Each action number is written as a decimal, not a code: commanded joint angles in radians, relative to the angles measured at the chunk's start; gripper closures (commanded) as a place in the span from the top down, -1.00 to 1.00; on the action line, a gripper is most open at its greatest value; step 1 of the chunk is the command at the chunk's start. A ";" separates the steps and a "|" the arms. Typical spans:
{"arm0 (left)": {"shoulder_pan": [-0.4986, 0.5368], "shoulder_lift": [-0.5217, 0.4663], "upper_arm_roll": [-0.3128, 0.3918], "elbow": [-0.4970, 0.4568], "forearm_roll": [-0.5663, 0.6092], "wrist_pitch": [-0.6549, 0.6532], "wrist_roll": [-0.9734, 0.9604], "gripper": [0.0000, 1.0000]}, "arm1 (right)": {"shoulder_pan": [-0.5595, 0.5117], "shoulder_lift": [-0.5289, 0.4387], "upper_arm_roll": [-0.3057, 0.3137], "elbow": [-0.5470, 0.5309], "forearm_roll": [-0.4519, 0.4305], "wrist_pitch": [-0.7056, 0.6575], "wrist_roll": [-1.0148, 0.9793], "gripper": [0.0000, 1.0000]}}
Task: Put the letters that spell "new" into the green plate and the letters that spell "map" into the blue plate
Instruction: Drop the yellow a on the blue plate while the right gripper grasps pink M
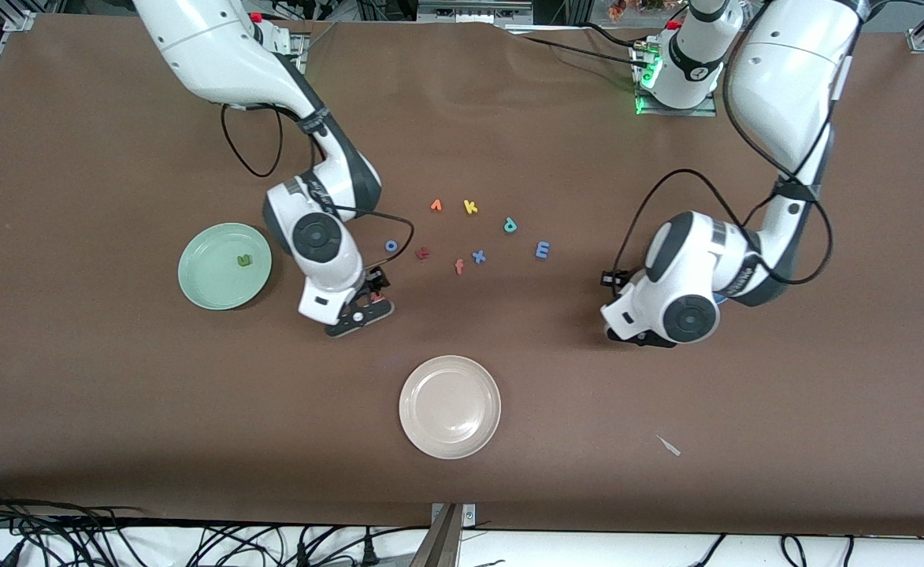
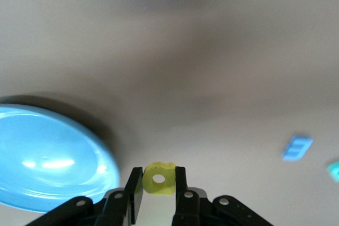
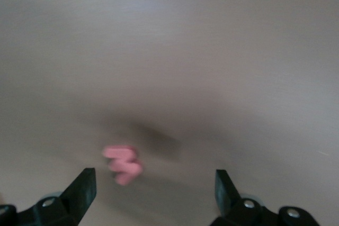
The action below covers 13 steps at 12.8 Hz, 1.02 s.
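Observation:
My left gripper (image 2: 159, 179) is shut on the yellow a (image 2: 159, 178) and holds it up over the table beside the blue plate (image 2: 47, 157). In the front view the left arm covers that plate. My right gripper (image 3: 156, 189) is open and low over the table, with the pinkish-red w (image 3: 123, 163) lying between its fingers, close to one of them. The green n (image 1: 245, 260) lies in the green plate (image 1: 209, 276). Loose on the table in the middle are the orange f (image 1: 459, 267), the blue m (image 1: 542, 250) and the teal p (image 1: 510, 226).
Other letters lie in the same cluster: orange v (image 1: 436, 205), yellow k (image 1: 470, 207), blue x (image 1: 478, 256), blue o (image 1: 391, 246) and a dark red letter (image 1: 422, 253). A beige-white plate (image 1: 450, 441) sits nearer the front camera. A small pale scrap (image 1: 669, 446) lies toward the left arm's end.

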 commanded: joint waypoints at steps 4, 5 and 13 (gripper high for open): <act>0.146 -0.231 -0.007 -0.350 0.043 0.189 0.297 -0.73 | 0.025 0.039 -0.002 0.022 -0.027 0.012 0.004 0.60; 0.172 -0.288 -0.007 -0.445 0.044 0.268 0.330 -0.73 | 0.024 0.039 -0.002 0.022 -0.027 0.012 -0.004 0.53; 0.220 -0.359 -0.008 -0.647 0.098 0.487 0.340 1.00 | 0.025 0.042 -0.002 0.011 -0.028 0.012 -0.007 0.06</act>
